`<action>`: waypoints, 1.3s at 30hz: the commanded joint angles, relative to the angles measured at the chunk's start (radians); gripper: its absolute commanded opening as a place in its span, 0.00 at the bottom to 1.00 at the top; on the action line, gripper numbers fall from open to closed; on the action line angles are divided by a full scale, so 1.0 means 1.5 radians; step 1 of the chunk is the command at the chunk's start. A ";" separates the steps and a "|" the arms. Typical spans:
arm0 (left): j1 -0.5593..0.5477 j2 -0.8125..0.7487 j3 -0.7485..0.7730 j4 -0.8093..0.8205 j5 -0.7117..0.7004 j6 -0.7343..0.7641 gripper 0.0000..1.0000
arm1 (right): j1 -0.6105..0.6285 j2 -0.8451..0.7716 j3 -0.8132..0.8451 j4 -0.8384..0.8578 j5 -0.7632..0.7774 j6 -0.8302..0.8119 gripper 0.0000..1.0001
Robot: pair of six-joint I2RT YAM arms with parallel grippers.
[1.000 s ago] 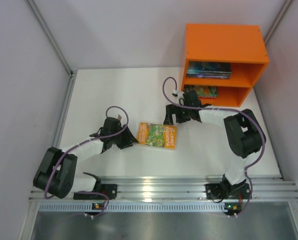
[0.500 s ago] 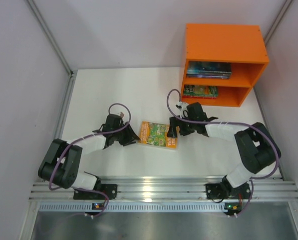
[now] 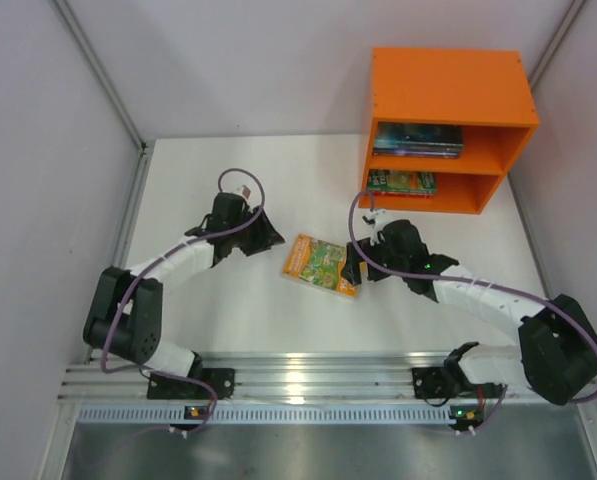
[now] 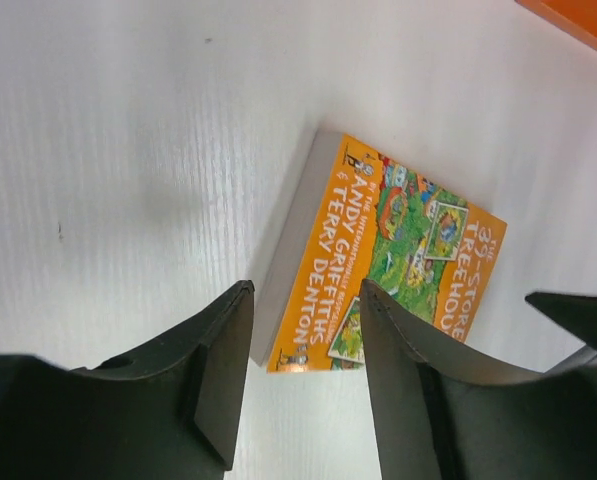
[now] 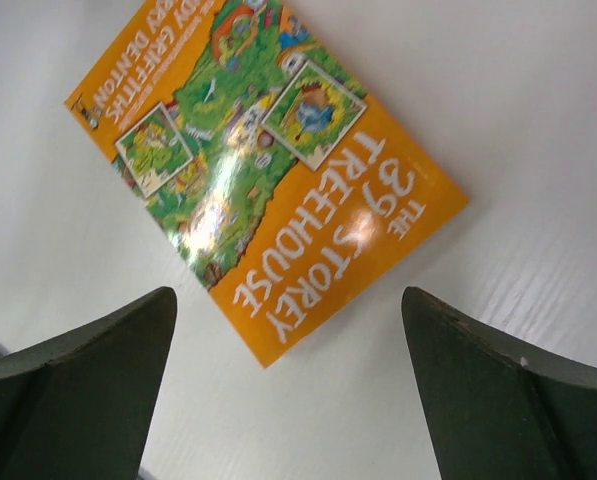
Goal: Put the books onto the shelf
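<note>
i'm picking up the orange-green book (image 3: 320,266), flat in the middle of the table (image 3: 208,190), well apart from the shelf (image 3: 448,85) at the far right corner. my right gripper (image 5: 288,300) hovers over it, wide open; my left gripper (image 4: 306,290) is half open and empty. next, i judge, i must pinch an edge.

I see the thick orange-green paperback book (image 3: 321,265) flat, cover up, the bright orange wooden shelf (image 3: 448,90) at its one o'clock, books (image 3: 418,139) in both compartments.
</note>
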 commanded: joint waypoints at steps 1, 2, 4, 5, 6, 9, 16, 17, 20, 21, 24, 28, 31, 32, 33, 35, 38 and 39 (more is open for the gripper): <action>0.001 -0.109 -0.046 -0.032 -0.026 0.016 0.53 | -0.013 0.039 0.071 0.003 0.089 -0.063 0.94; 0.000 -0.130 -0.066 -0.029 -0.013 0.013 0.53 | -0.018 0.055 0.084 0.002 0.088 -0.070 0.94; 0.000 -0.185 -0.134 0.006 0.017 -0.010 0.54 | -0.033 0.109 0.126 0.004 0.064 -0.089 0.95; 0.000 -0.202 -0.162 0.026 0.036 -0.024 0.54 | -0.037 0.144 0.155 0.004 0.059 -0.093 0.95; 0.000 -0.232 -0.215 0.051 0.073 -0.039 0.55 | -0.042 0.159 0.167 0.002 0.043 -0.097 0.95; -0.001 -0.262 -0.281 0.137 0.117 -0.100 0.56 | -0.061 0.215 0.209 0.000 0.008 -0.110 0.96; -0.007 -0.242 -0.280 0.140 0.121 -0.104 0.57 | -0.065 0.286 0.234 -0.007 -0.073 -0.114 0.96; -0.007 -0.240 -0.281 0.140 0.117 -0.103 0.57 | -0.066 0.288 0.218 0.004 -0.079 -0.110 0.96; -0.007 -0.220 -0.283 0.141 0.109 -0.108 0.56 | -0.063 0.270 0.168 0.040 -0.094 -0.081 0.93; -0.008 -0.210 -0.284 0.144 0.110 -0.114 0.56 | -0.059 0.261 0.152 0.045 -0.100 -0.058 0.93; -0.016 -0.199 -0.296 0.170 0.121 -0.125 0.57 | -0.044 0.217 0.083 0.103 -0.103 0.005 0.89; -0.036 -0.184 -0.292 0.171 0.111 -0.126 0.57 | 0.003 0.141 -0.041 0.205 -0.123 0.113 0.84; -0.048 -0.173 -0.288 0.170 0.100 -0.127 0.58 | 0.068 0.105 -0.098 0.280 -0.099 0.189 0.81; -0.051 -0.166 -0.286 0.171 0.096 -0.127 0.58 | 0.083 0.099 -0.107 0.306 -0.087 0.203 0.79; -0.057 -0.163 -0.286 0.171 0.094 -0.126 0.58 | 0.106 0.095 -0.114 0.317 -0.085 0.222 0.78; -0.063 -0.151 -0.286 0.170 0.089 -0.125 0.58 | 0.123 0.086 -0.118 0.319 -0.072 0.237 0.75; -0.065 -0.133 -0.284 0.161 0.074 -0.114 0.58 | 0.139 0.074 -0.111 0.291 -0.041 0.237 0.75; -0.065 -0.128 -0.281 0.155 0.062 -0.104 0.58 | 0.140 0.070 -0.110 0.284 -0.033 0.238 0.75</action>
